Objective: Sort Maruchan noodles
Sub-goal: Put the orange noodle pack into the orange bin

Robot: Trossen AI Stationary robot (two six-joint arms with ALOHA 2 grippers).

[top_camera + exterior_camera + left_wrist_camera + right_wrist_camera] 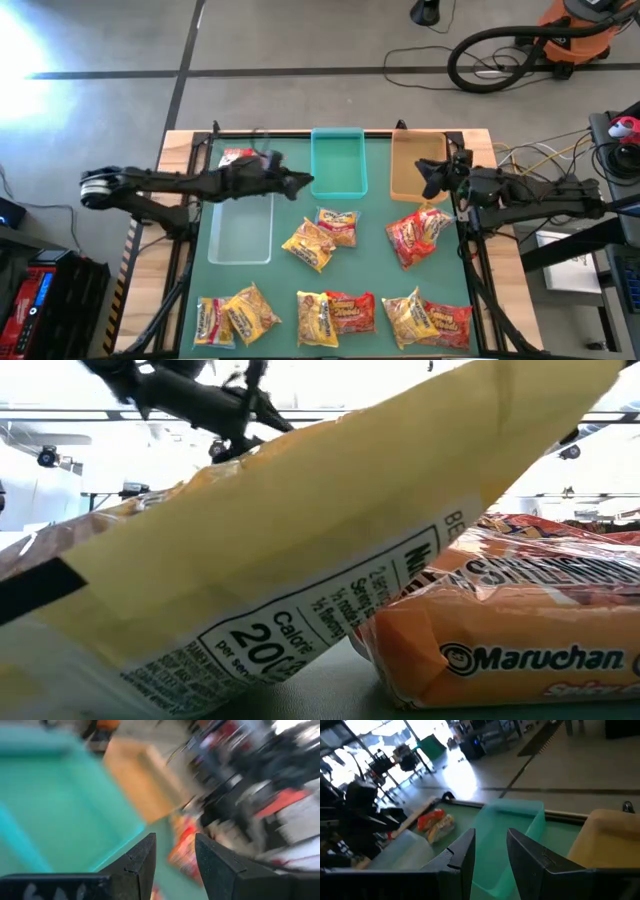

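Grey floor [300, 40], orange vacuum [575, 30]

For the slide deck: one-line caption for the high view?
Both empty grippers, left and right, hover by the teal and orange trays; Maruchan noodles lie scattered on the mat.
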